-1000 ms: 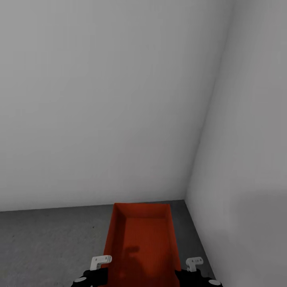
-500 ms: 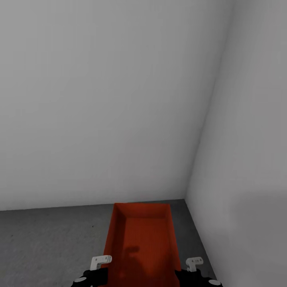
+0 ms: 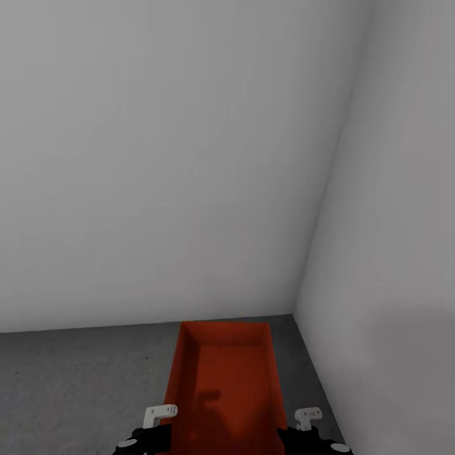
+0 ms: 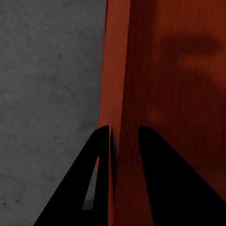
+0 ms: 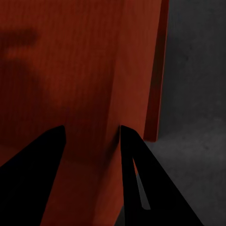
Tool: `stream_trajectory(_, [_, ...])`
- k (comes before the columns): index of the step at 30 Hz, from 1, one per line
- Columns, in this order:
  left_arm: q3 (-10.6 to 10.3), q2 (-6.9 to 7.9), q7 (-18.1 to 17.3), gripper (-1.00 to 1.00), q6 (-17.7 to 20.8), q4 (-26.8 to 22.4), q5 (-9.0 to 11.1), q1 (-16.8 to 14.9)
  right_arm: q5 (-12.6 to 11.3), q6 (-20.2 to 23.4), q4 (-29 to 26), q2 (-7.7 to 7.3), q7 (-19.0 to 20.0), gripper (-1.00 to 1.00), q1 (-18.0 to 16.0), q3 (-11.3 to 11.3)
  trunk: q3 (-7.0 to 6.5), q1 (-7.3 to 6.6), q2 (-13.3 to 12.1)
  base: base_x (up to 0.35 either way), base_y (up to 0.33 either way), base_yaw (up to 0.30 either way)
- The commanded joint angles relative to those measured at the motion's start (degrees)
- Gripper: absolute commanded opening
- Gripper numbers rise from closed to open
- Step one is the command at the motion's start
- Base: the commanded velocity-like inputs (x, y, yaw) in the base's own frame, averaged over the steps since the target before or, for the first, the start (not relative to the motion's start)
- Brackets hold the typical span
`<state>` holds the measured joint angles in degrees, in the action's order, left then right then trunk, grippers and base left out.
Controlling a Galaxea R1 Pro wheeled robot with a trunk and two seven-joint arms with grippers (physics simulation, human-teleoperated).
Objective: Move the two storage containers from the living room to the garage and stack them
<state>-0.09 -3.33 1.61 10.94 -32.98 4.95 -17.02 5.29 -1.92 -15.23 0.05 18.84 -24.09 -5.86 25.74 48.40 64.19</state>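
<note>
Nothing has shifted since a second ago. From the head camera, an orange-red storage container [image 3: 222,385] hangs over the garage's grey floor [image 3: 76,385], near the wall corner [image 3: 297,303]. Left claw [image 4: 123,141] pinches one side wall; right claw [image 5: 92,136] pinches the other.

The orange-red container [image 3: 222,385] looks like matt plastic, its walls smooth with a faint fine ribbed grain, without any gloss. The floor [image 3: 76,385] is dark grey concrete, rough and mottled with dark specks. The walls [image 3: 158,158] are plain pale grey, flat and matt. The gripper fingers [image 4: 155,183] gripping the container's sides look like dull black plastic; the brackets [image 3: 158,414] above them are matt white.
</note>
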Motion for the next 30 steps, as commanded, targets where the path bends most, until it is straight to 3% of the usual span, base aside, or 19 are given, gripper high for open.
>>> stream_trajectory(1, [0.7,-3.35,-0.5,-1.00,0.3,-5.8,-0.3,0.0,1.2,0.0,0.2,0.57,0.9,-1.00,0.0,-0.8,0.07,0.00,0.0,0.000,0.000,0.000])
stream_trajectory(24, [0.7,-3.35,-0.5,-1.00,0.3,-5.8,-0.2,0.0,1.2,0.0,0.2,0.57,0.9,-1.00,0.0,-0.8,0.07,0.00,0.0,0.000,0.000,-0.058])
stream_trajectory(30, [0.7,-3.35,-0.5,-1.00,0.3,-5.8,-0.3,0.0,1.2,0.0,0.2,0.57,0.9,-1.00,0.0,-0.8,1.14,1.32,2.4,0.000,0.000,-0.001])
